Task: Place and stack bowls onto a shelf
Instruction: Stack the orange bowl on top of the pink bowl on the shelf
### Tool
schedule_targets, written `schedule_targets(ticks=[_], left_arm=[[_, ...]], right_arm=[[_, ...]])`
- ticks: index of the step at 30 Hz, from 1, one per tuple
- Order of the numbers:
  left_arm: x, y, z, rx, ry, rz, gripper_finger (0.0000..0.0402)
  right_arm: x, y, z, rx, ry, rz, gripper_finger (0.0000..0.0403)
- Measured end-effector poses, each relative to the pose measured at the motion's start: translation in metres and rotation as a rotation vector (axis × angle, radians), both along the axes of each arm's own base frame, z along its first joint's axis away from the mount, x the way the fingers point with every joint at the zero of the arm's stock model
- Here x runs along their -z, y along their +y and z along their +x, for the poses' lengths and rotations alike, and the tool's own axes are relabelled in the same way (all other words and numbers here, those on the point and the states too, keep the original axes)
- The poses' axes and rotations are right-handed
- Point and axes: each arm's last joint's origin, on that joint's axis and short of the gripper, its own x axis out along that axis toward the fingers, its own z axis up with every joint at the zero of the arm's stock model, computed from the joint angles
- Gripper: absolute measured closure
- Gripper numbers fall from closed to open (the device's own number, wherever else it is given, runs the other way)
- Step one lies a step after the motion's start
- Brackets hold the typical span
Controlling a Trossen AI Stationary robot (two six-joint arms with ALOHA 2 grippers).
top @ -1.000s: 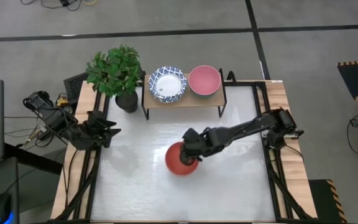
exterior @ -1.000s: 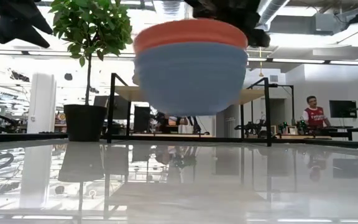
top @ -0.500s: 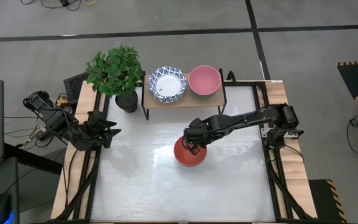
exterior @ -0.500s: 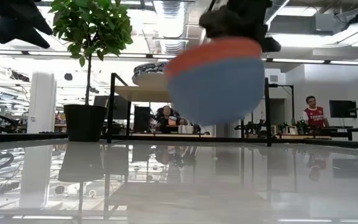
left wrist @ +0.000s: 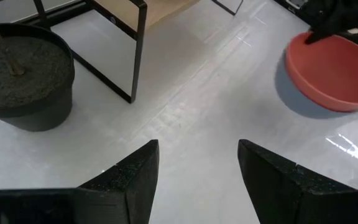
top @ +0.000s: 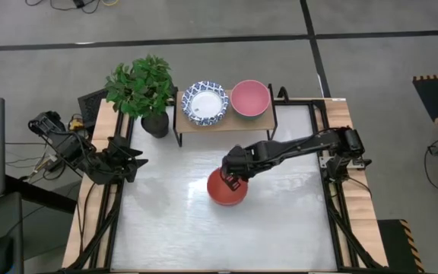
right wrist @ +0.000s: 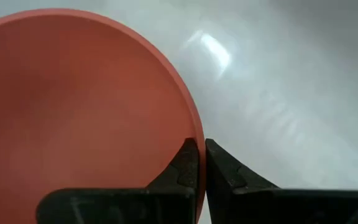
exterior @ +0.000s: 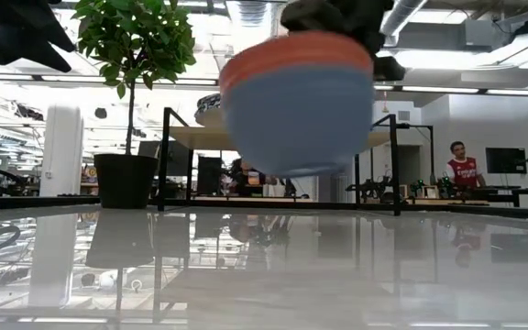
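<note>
A red bowl with a grey-blue outside [top: 225, 189] hangs above the middle of the table, lifted clear in the low view [exterior: 296, 110]. My right gripper [top: 235, 175] is shut on it. On the light-wood shelf [top: 234, 124] at the far edge stand a white plate with a blue patterned rim [top: 205, 103] and a pink-lined bowl [top: 250, 98]. A second white plate does not show apart from these. My left gripper [top: 133, 160] waits open at the table's left edge, its fingers apart [left wrist: 197, 168]. My right gripper pinches the red bowl's rim [right wrist: 192, 121] on its far right side, with one finger [right wrist: 187, 163] inside the bowl and the other [right wrist: 221, 167] outside. The fingers come from above, slanting down. The bowl is clear of the table and tilted, its held side higher [exterior: 360, 50].
A potted plant in a black pot [top: 155, 122] stands left of the shelf, at the table's far left. Black frame rails run along the table's left and right sides [top: 333, 190]. People sit in the room beyond the table [exterior: 466, 165].
My right gripper has carried the red bowl a little toward the shelf and the table's right, then slightly back left. The bowl has stayed off the table and has tipped from level to tilted, swaying in the hold.
</note>
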Motion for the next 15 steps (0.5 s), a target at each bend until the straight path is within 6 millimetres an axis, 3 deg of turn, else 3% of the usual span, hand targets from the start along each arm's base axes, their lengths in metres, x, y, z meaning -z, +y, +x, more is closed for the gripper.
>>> schedule_targets(ticks=[10,15], left_arm=[[-0.001,-0.001,0.001,-0.009,-0.017,-0.019,0.0198],[-0.011,-0.009,0.012,-0.019,-0.158,-0.131,0.0198]], right_arm=[[0.001,-0.006,0.002,-0.016,0.003,0.047,0.0374],[-0.004,-0.009,0.005,-0.004,-0.061,0.044,0.0374]])
